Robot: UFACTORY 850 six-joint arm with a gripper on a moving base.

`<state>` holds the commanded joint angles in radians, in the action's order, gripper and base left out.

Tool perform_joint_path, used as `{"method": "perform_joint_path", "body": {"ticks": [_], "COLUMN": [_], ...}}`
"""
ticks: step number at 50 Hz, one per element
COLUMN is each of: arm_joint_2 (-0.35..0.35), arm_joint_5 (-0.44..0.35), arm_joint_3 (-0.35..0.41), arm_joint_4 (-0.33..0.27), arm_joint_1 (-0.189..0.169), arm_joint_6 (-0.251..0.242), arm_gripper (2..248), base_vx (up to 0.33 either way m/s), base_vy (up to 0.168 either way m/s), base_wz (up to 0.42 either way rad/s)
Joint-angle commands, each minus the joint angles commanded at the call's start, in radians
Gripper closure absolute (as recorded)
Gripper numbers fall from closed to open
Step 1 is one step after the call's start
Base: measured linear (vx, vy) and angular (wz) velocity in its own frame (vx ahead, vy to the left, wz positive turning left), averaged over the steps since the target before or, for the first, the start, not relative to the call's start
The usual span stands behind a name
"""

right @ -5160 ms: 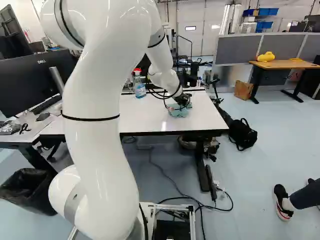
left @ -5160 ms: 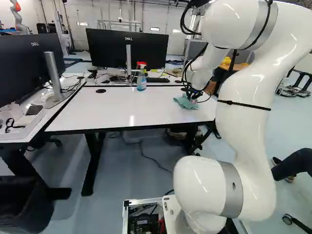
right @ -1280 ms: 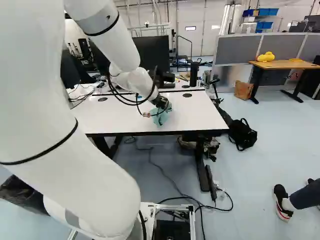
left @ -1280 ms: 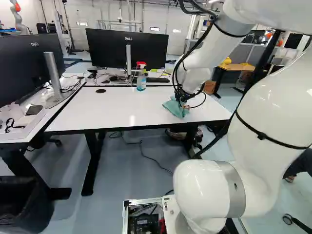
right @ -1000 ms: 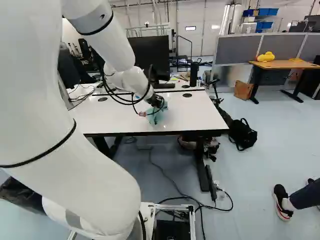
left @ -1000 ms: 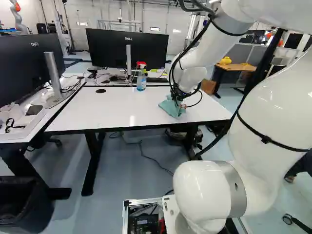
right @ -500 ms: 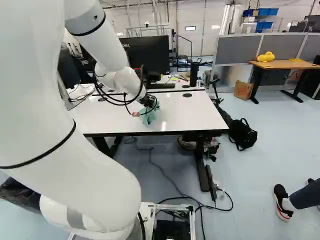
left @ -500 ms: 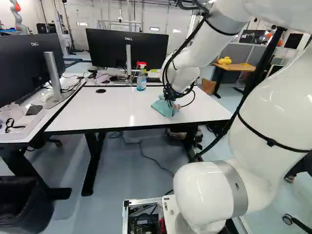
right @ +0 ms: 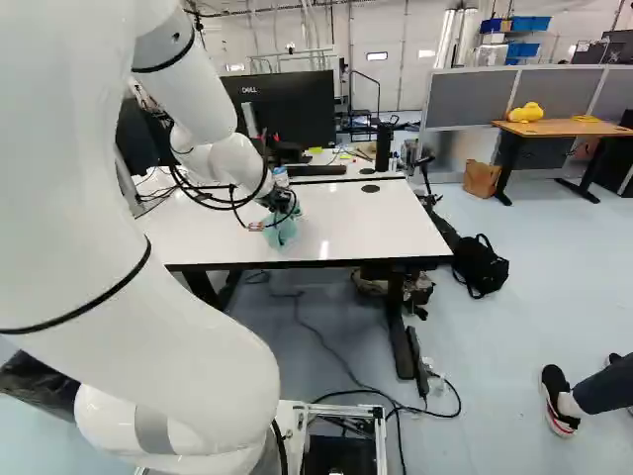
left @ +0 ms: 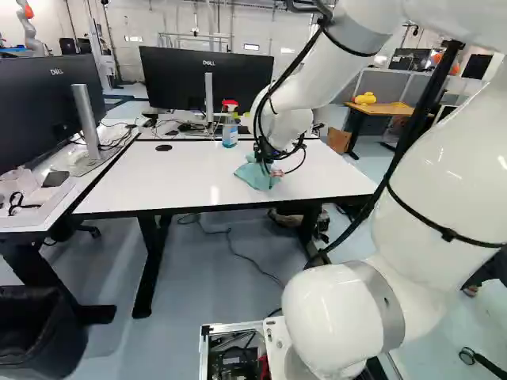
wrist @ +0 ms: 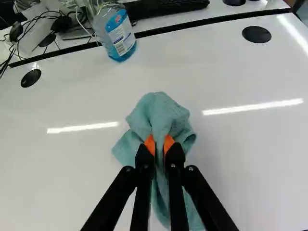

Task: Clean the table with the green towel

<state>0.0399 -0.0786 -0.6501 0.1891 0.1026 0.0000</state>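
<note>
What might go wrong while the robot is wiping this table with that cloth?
The gripper pinches only the middle of the towel, so the cloth might slip out or bunch up and wipe just a narrow strip. The spray bottle stands on the table near its back edge, ahead of the gripper; a long forward stroke might knock it over.

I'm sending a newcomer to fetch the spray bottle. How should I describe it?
Find the white table, then the black monitor beyond its far edge in the left base view. In front of that monitor, the spray bottle stands upright near that edge. Its red spray head and blue-and-white label set it apart from the crumpled green towel in the gripper.
</note>
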Motion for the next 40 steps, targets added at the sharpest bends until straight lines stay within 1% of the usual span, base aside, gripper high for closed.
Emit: {"method": "perform_joint_path", "body": {"ticks": [17,23,26,40], "arm_joint_2": [0.010,0.014,0.014,0.014], "arm_joint_5": [0.000,0.000,0.000,0.000], "arm_joint_3": [0.010,0.014,0.014,0.014], "arm_joint_4": [0.000,0.000,0.000,0.000], "arm_joint_1": [0.063,0.078,0.083,0.083], "arm_joint_6": [0.000,0.000,0.000,0.000], "arm_gripper": [210,210,210,210], "base_vx": [0.000,0.000,0.000,0.000], "base_vy": [0.000,0.000,0.000,0.000], "base_wz": [0.000,0.000,0.000,0.000]}}
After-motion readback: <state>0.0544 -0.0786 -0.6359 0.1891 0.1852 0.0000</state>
